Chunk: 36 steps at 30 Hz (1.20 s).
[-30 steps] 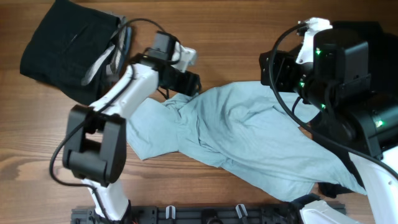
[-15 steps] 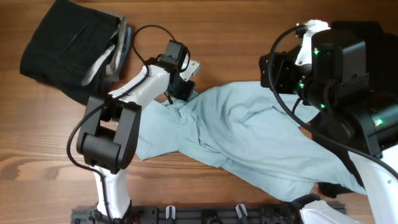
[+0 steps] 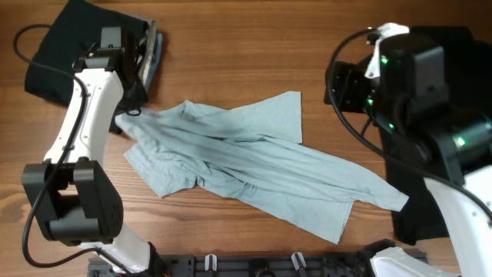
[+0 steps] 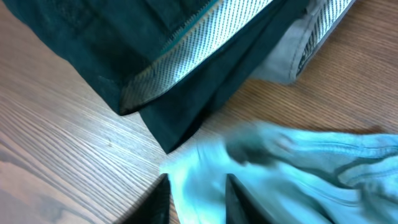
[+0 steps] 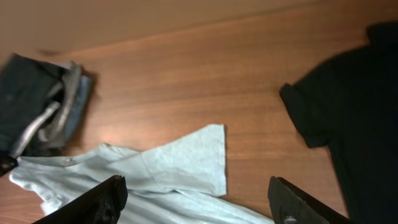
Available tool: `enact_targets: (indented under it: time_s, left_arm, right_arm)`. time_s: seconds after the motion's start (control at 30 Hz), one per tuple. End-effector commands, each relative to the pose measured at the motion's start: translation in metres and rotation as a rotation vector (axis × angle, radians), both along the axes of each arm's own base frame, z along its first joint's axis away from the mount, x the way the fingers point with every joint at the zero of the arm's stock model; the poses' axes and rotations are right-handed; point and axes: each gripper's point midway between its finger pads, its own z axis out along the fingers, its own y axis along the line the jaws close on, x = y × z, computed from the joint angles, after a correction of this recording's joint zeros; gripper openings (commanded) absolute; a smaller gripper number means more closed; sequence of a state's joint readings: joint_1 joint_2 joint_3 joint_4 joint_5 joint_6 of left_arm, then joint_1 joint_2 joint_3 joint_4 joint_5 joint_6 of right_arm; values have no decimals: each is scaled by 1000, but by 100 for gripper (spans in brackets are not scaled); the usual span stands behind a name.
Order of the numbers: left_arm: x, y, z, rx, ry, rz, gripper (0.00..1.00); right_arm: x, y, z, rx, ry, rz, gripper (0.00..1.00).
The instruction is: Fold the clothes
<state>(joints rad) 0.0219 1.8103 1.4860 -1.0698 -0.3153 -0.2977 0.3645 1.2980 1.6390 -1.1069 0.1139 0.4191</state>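
Handling light blue shirt [image 3: 246,165] as soft, light, limp cloth, sprawled diagonally across table [image 3: 254,46]; best pinched at shoulders or hem corners. Upper-left corner, beside dark folded stack [image 3: 69,54], straddled by left gripper [image 4: 196,196], pinch impossible to tell. Gaping, empty, aloft: right gripper [image 5: 196,202].

The shirt [image 3: 254,165] is light blue, the garment [image 5: 360,106] black, the table [image 3: 254,46] brown wood-grain.

The shirt [image 3: 254,165] has been dragged left and spread out on the worktop [image 3: 254,46], the left gripper [image 3: 131,108] moved beside the dark pile [image 3: 69,54], and a black garment [image 3: 419,219] uncovered.
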Motion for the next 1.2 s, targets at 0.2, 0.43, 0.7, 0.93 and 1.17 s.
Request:
enact_targets:
  time_s: [0.2, 0.43, 0.7, 0.93, 1.17]
  left_arm:
    - [42, -144, -5, -339, -109, -635, 51]
    - [57, -156, -79, -277, -4, -684, 60]
    - [53, -149, -117, -248, 79, -685, 61]
    - [37, -147, -136, -277, 164, -601, 4]
    - [167, -171, -39, -232, -390, -607, 4]
  right_arm:
    - [15, -1, -19, -37, 49, -27, 78]
    - [12, -2, -22, -45, 67, -27, 79]
    - [12, -3, -22, -48, 68, -25, 79]
    - [14, -7, -21, -65, 57, -44, 79]
    - [22, -17, -15, -101, 12, -95, 80]
